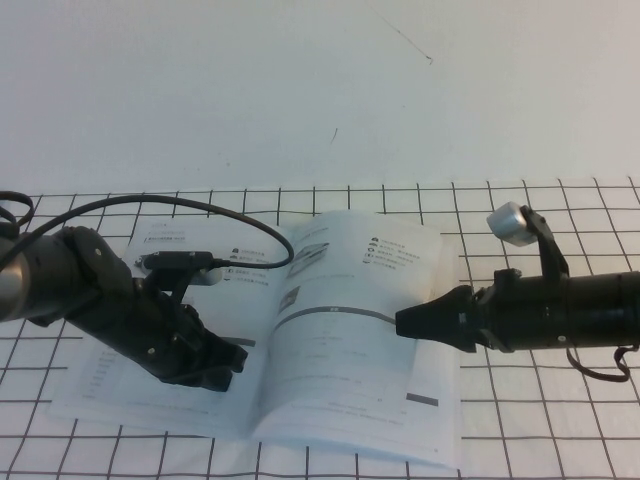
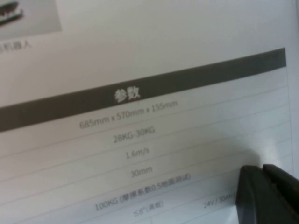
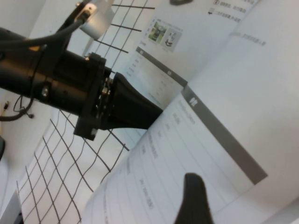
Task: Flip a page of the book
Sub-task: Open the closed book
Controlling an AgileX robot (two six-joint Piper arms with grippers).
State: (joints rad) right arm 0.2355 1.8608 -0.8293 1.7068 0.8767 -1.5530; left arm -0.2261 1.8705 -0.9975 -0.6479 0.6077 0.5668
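Observation:
The book (image 1: pixel 100 385) lies open on the grid-lined table. The page (image 1: pixel 330 370) arches up from the spine in the middle of the book. My right gripper (image 1: pixel 400 322) is at the page's right part, shut on it. In the right wrist view one finger (image 3: pixel 194 200) lies against the lifted page (image 3: pixel 219 93), and the other finger is hidden behind the page. My left gripper (image 1: pixel 228 368) is shut and rests on the left-hand page. In the left wrist view its fingers (image 2: pixel 254 191) touch each other on the printed table of that page (image 2: pixel 140 70).
The table has a white cloth with black grid lines (image 1: pixel 560 440). A plain white surface (image 1: pixel 300 90) lies behind it. A black cable (image 1: pixel 200 205) loops over the book's top left. The left arm (image 3: pixel 70 88) shows in the right wrist view.

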